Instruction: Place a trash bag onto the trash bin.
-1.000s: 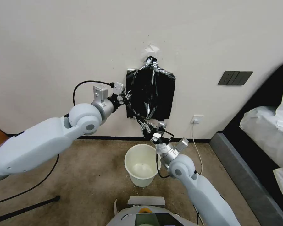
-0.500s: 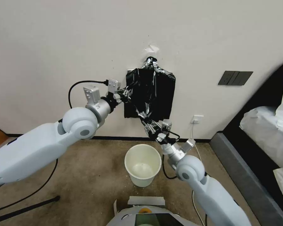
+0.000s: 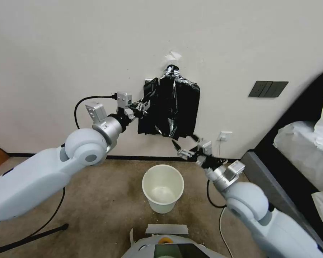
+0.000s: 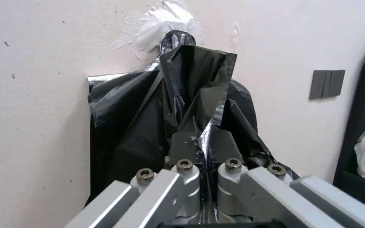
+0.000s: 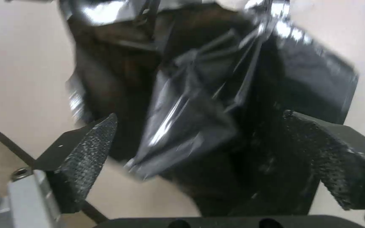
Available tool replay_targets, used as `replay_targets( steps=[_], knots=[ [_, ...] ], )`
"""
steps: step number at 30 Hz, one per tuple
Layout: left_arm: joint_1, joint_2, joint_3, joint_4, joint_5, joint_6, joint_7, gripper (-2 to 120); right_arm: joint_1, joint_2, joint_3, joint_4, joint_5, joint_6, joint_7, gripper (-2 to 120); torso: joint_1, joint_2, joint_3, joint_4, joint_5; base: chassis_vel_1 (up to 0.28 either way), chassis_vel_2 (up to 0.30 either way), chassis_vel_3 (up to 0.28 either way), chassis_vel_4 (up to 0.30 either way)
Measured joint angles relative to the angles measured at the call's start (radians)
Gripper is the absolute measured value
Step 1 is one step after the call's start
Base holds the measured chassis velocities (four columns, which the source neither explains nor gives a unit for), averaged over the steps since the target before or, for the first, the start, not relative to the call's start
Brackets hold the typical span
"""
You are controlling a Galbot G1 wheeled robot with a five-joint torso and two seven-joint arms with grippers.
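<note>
- Left pincer (image 3: pixel 144 106): clamped on a fold of the thin, glossy black plastic trash bag (image 3: pixel 160 107), at the left edge of the black bags on the far wall. The left wrist view shows film pinched between its shut fingers (image 4: pixel 185 148).
- Flat rectangular bundle of black bags (image 3: pixel 185 107): hangs from a hook (image 3: pixel 172 68) on the cream wall (image 3: pixel 79 46). The held bag's top appears caught up there, so I judge it not yet pulled free.
- Right pincer (image 3: pixel 185 145): fingers apart, gripping nothing, just below the bags' lower right corner; black film hangs just beyond its open pads (image 5: pixel 93 148).
- Small round cream-white plastic trash bin (image 3: pixel 163 187): upright on the brown floor (image 3: pixel 97 200) below the bags, unlined.
- Progress: grasp made only. Detaching, opening and fitting over the rim remain.
</note>
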Motion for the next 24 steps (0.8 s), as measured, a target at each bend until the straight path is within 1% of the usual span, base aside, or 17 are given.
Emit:
replay_targets(
  steps=[3, 4, 6, 7, 8, 10, 12, 13, 14, 15, 17, 18, 19, 20, 21, 22, 24],
  knots=[
    [0.017, -0.002, -0.015, -0.005, 0.004, -0.004, 0.001, 0, 0.205, -0.073, -0.095, -0.010, 0.071, -0.069, 0.035, 100, 0.000, 0.000, 0.000, -0.0002, -0.0001, 0.000, 0.000, 0.000, 0.000],
    [0.017, -0.002, -0.015, -0.005, 0.004, -0.004, 0.001, 0, 0.205, -0.073, -0.095, -0.010, 0.071, -0.069, 0.035, 100, 0.000, 0.000, 0.000, -0.0002, -0.0001, 0.000, 0.000, 0.000, 0.000],
    [0.017, -0.007, -0.015, -0.006, 0.004, -0.006, 0.001, 0, 0.364, -0.101, -0.225, -0.022, 0.124, -0.123, 0.064, 100, 0.000, 0.000, 0.000, -0.0003, 0.0001, 0.000, 0.000, 0.000, 0.000],
    [0.015, -0.010, -0.015, -0.006, 0.005, -0.006, 0.001, 0, 0.439, -0.104, -0.283, -0.029, 0.155, -0.150, 0.081, 100, 0.000, 0.000, 0.000, -0.0004, 0.0002, 0.000, 0.000, 0.000, 0.000],
    [0.015, -0.010, -0.015, -0.006, 0.005, -0.006, 0.001, 0, 0.439, -0.104, -0.283, -0.029, 0.155, -0.150, 0.081, 100, 0.000, 0.000, 0.000, -0.0004, 0.0002, 0.000, 0.000, 0.000, 0.000],
    [0.014, -0.015, -0.014, -0.006, 0.005, -0.007, 0.001, 0, 0.642, -0.101, -0.441, -0.062, 0.200, -0.213, 0.112, 100, 0.000, 0.000, 0.000, -0.0002, -0.0001, 0.000, 0.000, 0.000, 0.000],
    [0.014, -0.015, -0.014, -0.006, 0.005, -0.007, 0.001, 0, 0.642, -0.101, -0.441, -0.062, 0.200, -0.213, 0.112, 100, 0.000, 0.000, 0.000, -0.0002, -0.0001, 0.000, 0.000, 0.000, 0.000],
    [0.017, -0.018, -0.014, -0.007, 0.007, -0.007, 0.001, 0, 0.801, -0.081, -0.576, -0.103, 0.214, -0.272, 0.138, 100, 0.000, 0.000, 0.000, -0.0002, -0.0002, 0.000, 0.000, 0.000, 0.000],
    [0.017, -0.018, -0.014, -0.007, 0.007, -0.007, 0.001, 0, 0.801, -0.081, -0.576, -0.103, 0.214, -0.272, 0.138, 100, 0.000, 0.000, 0.000, -0.0002, -0.0002, 0.000, 0.000, 0.000, 0.000],
    [0.018, -0.020, -0.014, -0.008, 0.007, -0.007, 0.001, 0, 0.869, -0.068, -0.640, -0.122, 0.223, -0.296, 0.151, 100, 0.000, 0.000, 0.000, 0.0000, -0.0002, 0.000, 0.000, 0.000, 0.000],
    [0.020, -0.021, -0.017, -0.008, 0.007, -0.007, 0.001, 0, 0.951, -0.056, -0.718, -0.148, 0.222, -0.308, 0.157, 100, 0.000, 0.000, 0.000, 0.0002, -0.0003, 0.000, 0.000, 0.000, 0.000],
    [0.020, -0.021, -0.017, -0.008, 0.007, -0.007, 0.001, 0, 0.951, -0.056, -0.718, -0.148, 0.222, -0.308, 0.157, 100, 0.000, 0.000, 0.000, 0.0002, -0.0003, 0.000, 0.000, 0.000, 0.000],
    [0.020, -0.023, -0.019, -0.008, 0.008, -0.007, 0.001, 0, 1.033, -0.050, -0.802, -0.172, 0.204, -0.313, 0.151, 100, 0.000, 0.000, 0.000, 0.0001, -0.0004, 0.000, 0.000, 0.000, 0.000],
    [0.019, -0.025, -0.019, -0.008, 0.008, -0.007, 0.001, 0, 1.079, -0.051, -0.856, -0.188, 0.176, -0.314, 0.135, 100, 0.000, 0.000, 0.000, 0.0000, -0.0001, 0.000, 0.000, 0.000, 0.000],
    [0.018, -0.026, -0.019, -0.008, 0.008, -0.007, 0.002, 0, 1.099, -0.055, -0.883, -0.197, 0.151, -0.314, 0.119, 100, 0.000, 0.000, 0.000, -0.0001, 0.0001, 0.000, 0.000, 0.000, 0.000],
    [0.018, -0.026, -0.019, -0.008, 0.008, -0.007, 0.002, 0, 1.099, -0.055, -0.883, -0.197, 0.151, -0.314, 0.119, 100, 0.000, 0.000, 0.000, -0.0001, 0.0001, 0.000, 0.000, 0.000, 0.000],
    [0.017, -0.031, -0.020, -0.009, 0.008, -0.007, 0.003, 0, 1.156, -0.073, -0.957, -0.218, 0.061, -0.314, 0.059, 100, 0.000, 0.000, 0.000, -0.0004, 0.0001, 0.000, 0.000, 0.000, 0.000]
  ],
)
